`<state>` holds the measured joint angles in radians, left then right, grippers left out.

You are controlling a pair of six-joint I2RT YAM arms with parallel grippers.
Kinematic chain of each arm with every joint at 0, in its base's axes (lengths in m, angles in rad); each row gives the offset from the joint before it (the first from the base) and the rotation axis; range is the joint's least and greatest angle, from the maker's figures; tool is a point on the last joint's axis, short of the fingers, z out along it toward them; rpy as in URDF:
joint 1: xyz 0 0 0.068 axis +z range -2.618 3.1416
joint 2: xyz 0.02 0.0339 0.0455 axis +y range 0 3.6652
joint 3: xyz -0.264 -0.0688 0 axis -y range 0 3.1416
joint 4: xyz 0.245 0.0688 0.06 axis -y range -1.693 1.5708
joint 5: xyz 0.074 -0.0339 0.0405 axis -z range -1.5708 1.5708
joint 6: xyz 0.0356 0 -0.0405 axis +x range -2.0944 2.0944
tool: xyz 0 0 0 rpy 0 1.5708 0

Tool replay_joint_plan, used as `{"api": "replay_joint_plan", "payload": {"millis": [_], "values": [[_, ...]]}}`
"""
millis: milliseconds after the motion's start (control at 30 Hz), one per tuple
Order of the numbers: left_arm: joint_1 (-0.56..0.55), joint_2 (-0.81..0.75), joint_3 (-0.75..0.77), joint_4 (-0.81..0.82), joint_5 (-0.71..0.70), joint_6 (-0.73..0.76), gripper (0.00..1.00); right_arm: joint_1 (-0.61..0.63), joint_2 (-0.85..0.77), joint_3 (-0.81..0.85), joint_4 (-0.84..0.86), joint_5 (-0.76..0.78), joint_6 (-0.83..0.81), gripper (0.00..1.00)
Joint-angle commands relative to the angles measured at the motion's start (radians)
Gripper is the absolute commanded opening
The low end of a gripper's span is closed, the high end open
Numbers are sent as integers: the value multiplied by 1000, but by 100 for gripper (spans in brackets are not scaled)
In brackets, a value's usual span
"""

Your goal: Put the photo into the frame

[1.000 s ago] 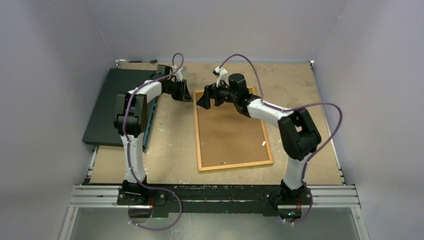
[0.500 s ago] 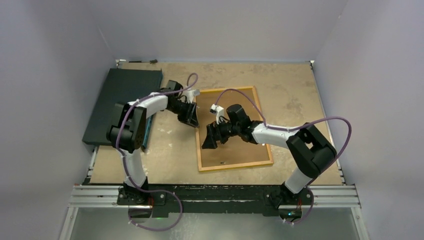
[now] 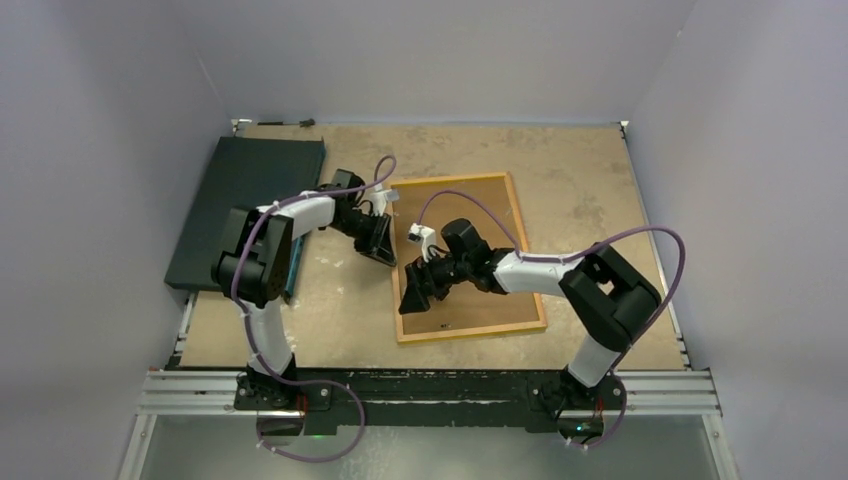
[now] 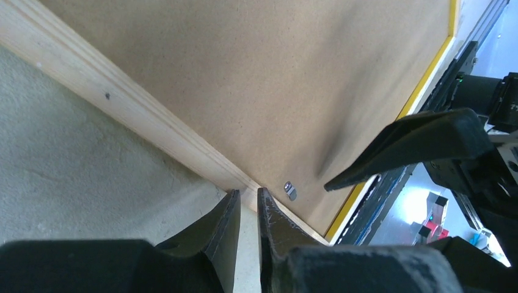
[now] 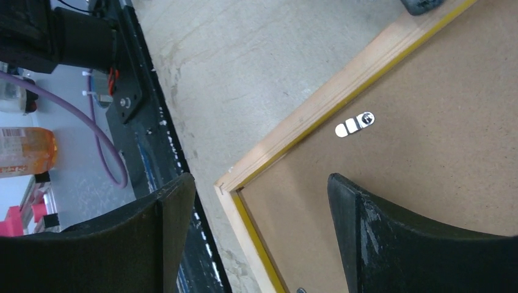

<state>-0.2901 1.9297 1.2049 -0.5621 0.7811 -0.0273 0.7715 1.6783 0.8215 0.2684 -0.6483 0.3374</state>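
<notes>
At the tip of your left gripper (image 4: 248, 194) the two fingers stand almost together. Only a sliver of gap shows and nothing is caught in it. Their points are down just beside the pale wooden rail of the frame (image 4: 122, 105).

Your right gripper (image 5: 259, 183) hangs spread wide over the frame's near left corner, holding nothing. One finger is outside the rail and the other is above the backing board (image 5: 427, 159).

The frame lies face down on the table (image 3: 580, 150), its yellow showing only as a thin line at the rim. The brown board is seated in it, and a small metal tab (image 5: 354, 124) lies on the board just inside the rail.

You will not find the photo in any view (it may sit under the board, but I can't tell).

Judge the frame as light, stiff and thin. Lying flat, it gives you little to pinch, so take it across a rail near a corner, not by the board. The tabs look small and fiddly, so expect a fingertip to slip off them.
</notes>
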Motion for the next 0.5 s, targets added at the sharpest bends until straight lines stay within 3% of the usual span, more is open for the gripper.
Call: {"api": "replay_joint_plan", "payload": {"millis": [0,467], "values": [[2,-36,-37,11,-31,53,14,5,35,13,22,-3,-6,81],[0,-21,-51,54,-38,34,12,15,107,35,91,27,15,79]]}}
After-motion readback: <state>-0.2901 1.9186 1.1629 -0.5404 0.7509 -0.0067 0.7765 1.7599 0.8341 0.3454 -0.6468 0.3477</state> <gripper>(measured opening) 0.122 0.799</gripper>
